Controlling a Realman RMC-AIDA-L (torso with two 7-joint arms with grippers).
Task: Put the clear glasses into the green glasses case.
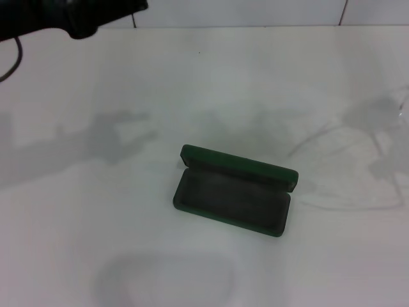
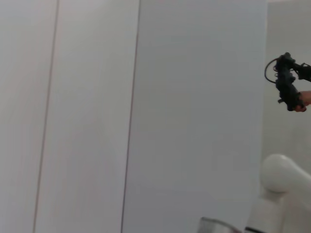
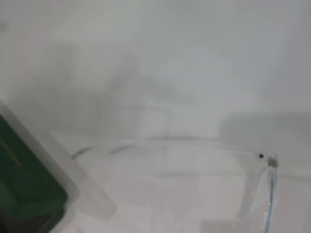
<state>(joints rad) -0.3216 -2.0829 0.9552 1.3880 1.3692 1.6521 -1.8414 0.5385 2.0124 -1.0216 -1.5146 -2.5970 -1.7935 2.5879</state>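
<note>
The green glasses case (image 1: 233, 198) lies open near the middle of the white table (image 1: 96, 217), its lid standing up along the far long side and its felt-lined tray facing upward. Wide bare tabletop surrounds it on the near side, the left and the far side, running back to the table's rear edge where it meets the wall (image 1: 243, 11). To the case's right the clear glasses (image 1: 358, 166) are held above the table by the right gripper, apart from the case, showing in the head view only as faint curved outlines and soft shadows that reach toward the table's right edge. The right wrist view looks down on them from close above: one long thin arm (image 3: 170, 144) stretches above the tabletop to a hinge (image 3: 270, 160) with a small dark dot, and a corner of the case (image 3: 29, 194) sits just beside the arm's free end, not clearly touching it. The left arm (image 1: 77, 16) is held high at the far left corner, well away from both objects; its wrist camera faces mostly the wall (image 2: 146, 116). The left gripper is partly open; the right gripper's fingers do not appear, so whether they are spread or close together cannot be told.
</note>
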